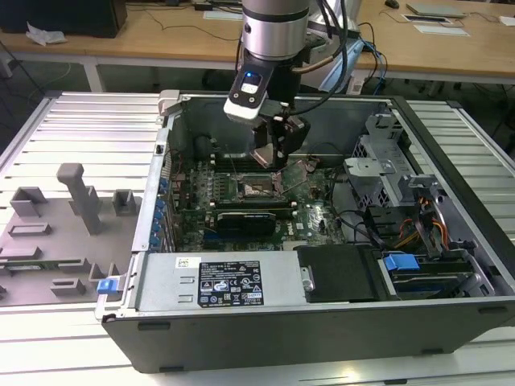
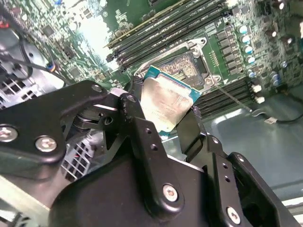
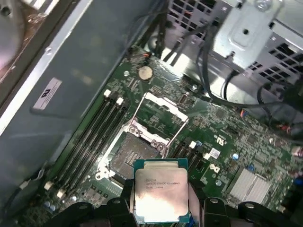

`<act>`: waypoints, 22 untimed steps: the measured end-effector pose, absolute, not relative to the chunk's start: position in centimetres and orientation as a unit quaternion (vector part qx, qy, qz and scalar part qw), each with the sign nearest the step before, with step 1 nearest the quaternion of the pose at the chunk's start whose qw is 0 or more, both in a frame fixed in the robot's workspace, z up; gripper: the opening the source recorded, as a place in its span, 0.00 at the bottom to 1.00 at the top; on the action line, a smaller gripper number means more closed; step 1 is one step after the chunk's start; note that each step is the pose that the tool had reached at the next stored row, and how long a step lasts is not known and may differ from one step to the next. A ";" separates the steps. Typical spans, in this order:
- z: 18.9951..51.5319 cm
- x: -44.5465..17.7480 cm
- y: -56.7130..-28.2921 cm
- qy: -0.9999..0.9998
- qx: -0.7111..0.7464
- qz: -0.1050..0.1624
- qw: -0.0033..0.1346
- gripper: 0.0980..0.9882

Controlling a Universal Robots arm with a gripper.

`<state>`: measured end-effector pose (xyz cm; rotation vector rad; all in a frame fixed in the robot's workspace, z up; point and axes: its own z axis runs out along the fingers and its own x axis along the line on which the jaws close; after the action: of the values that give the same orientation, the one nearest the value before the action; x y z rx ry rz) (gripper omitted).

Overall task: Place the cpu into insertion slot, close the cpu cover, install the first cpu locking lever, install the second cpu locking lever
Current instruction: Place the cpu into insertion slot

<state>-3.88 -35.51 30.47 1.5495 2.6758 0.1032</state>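
While the cpu cover stands tilted up on its hinge, a thin silver metal frame with a square window, my black fingers are clamped on opposite edges of the cpu. It is a flat square chip with a pale, dull-silver metal lid on a teal-edged base. I hold it in the air over the green motherboard, near the insertion slot but not seated in it. The slot lies bare: a dark square frame around a grainy grey-gold contact field, flanked by long black memory slots. In the exterior view my arm reaches down into the open grey metal case, which lies on a ribbed metal bench.
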 end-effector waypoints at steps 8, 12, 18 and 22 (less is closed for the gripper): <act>30.4 -3.9 -35.5 0.814 0.580 0.031 0.027 0.50; 30.4 -3.9 -35.5 0.794 0.607 0.030 0.028 0.50; 30.3 -3.9 -35.5 0.755 0.654 0.028 0.030 0.50; 30.0 -3.9 -35.5 0.720 0.692 0.027 0.031 0.50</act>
<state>-3.88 -35.51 29.98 2.1330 2.2193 0.0823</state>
